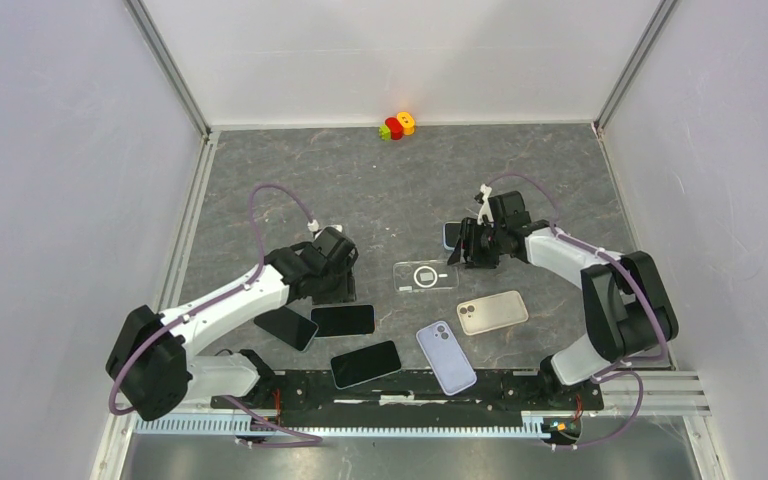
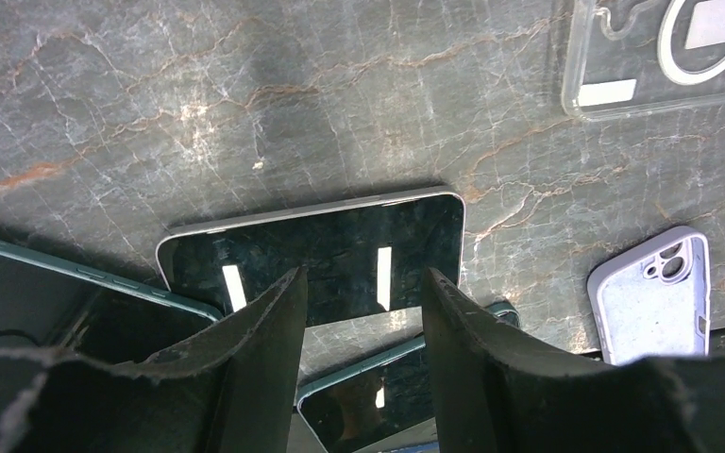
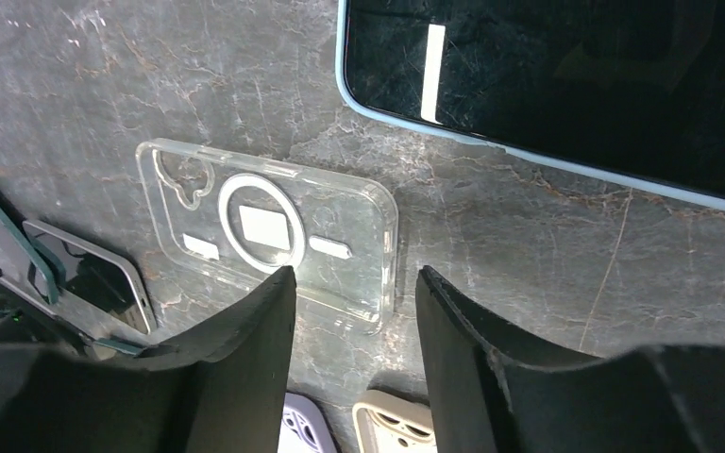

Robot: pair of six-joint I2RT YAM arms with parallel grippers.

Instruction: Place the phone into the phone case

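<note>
**Slick glass slabs and a floppy clear case: grab the edges**

Both arms are empty-handed. The left gripper (image 2: 363,283) has its fingers apart just above a silver-edged phone (image 2: 340,241), and nothing sits between them. The right gripper (image 3: 354,278) is also spread wide, hovering over the clear case (image 3: 264,226), with the blue-edged phone (image 3: 566,85) lying flat right beside that case on the table (image 1: 380,190).

Handling guess: the phones look rigid, thin and glossy, so probably slippery and not something to drop. Flat on stone there's nothing to get under, so pinching across the long side edges seems the safest bet. The clear case looks light and bendy. It would likely slide around unless one arm pins a rim or corner.

The count from the top view looks like four phones, one partly hidden under the left arm. There are three cases: clear, lavender case (image 1: 446,357) and beige case (image 1: 492,312).
</note>
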